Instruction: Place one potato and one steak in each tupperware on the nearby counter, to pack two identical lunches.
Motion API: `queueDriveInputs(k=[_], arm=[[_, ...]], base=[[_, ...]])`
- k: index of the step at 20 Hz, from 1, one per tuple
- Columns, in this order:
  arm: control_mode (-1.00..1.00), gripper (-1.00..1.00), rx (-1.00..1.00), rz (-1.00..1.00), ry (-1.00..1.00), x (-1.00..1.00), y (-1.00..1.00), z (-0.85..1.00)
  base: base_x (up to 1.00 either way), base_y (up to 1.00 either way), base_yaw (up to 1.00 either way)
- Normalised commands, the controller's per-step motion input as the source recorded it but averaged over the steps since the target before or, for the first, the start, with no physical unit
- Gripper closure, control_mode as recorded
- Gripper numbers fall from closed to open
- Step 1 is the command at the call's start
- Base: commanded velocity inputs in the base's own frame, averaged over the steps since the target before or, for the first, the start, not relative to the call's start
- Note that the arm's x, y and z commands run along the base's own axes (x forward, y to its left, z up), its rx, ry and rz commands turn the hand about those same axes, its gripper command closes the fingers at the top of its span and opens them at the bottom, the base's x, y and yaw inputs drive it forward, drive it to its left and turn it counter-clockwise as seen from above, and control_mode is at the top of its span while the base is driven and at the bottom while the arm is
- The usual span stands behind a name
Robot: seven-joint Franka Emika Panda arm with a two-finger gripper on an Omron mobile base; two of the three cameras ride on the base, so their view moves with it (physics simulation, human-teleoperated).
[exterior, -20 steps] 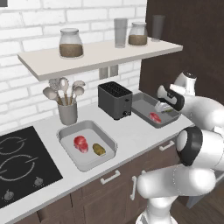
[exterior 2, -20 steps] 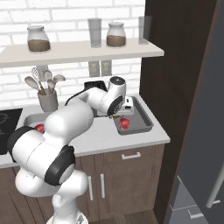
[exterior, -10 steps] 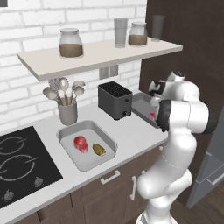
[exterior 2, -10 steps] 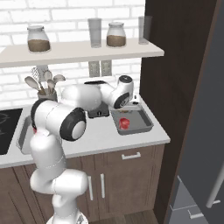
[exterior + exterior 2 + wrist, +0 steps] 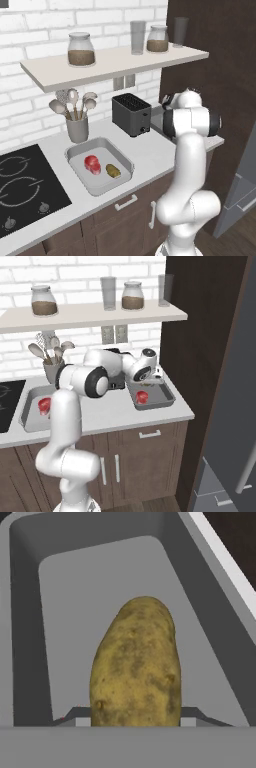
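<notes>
Gripped between the two finger tips of the gripper point(image 5: 135, 714), a brown potato point(image 5: 135, 662) stands lengthwise up the hand view, with the jaws drawn in against its lower sides so that only their grey tips show at either side of it. Behind the potato lies the floor of the darker grey tupperware point(image 5: 75, 597), its raised walls running up both sides and its rounded far corners in sight; whether the potato touches that floor cannot be told. From the right base view the hand point(image 5: 150, 368) hangs over the back part of this same darker tray point(image 5: 165, 401), which sits on the counter point(image 5: 125, 416) near its right end, just beside the dark tall cabinet point(image 5: 210, 331), and a red steak point(image 5: 142, 397) lies inside it toward the front left. From the left base view the arm's white links hide most of that tray, and the light grey tupperware point(image 5: 80, 150) sits well apart to the left, holding a red steak point(image 5: 92, 164) and a second potato point(image 5: 113, 171) side by side, between the black toaster point(image 5: 131, 115) and the hob point(image 5: 25, 185)
</notes>
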Motion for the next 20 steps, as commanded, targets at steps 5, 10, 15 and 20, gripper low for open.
queueDriveInputs(k=[5, 10, 15, 20], arm=[[-1.0, 1.0, 0.0, 0.0, 0.0, 0.63, -0.08, 0.0], [-1.0, -1.0, 0.0, 0.0, 0.01, 0.74, 0.0, 0.0], [-1.0, -1.0, 0.05, 0.03, 0.0, 0.02, -0.1, 0.05], [-1.0, -1.0, 0.09, 0.05, 0.0, -0.91, -0.07, 0.02]], base=[[0.0, 0.0, 0.0], [0.0, 0.0, 0.0], [0.0, 0.0, 0.0], [0.0, 0.0, 0.0]])
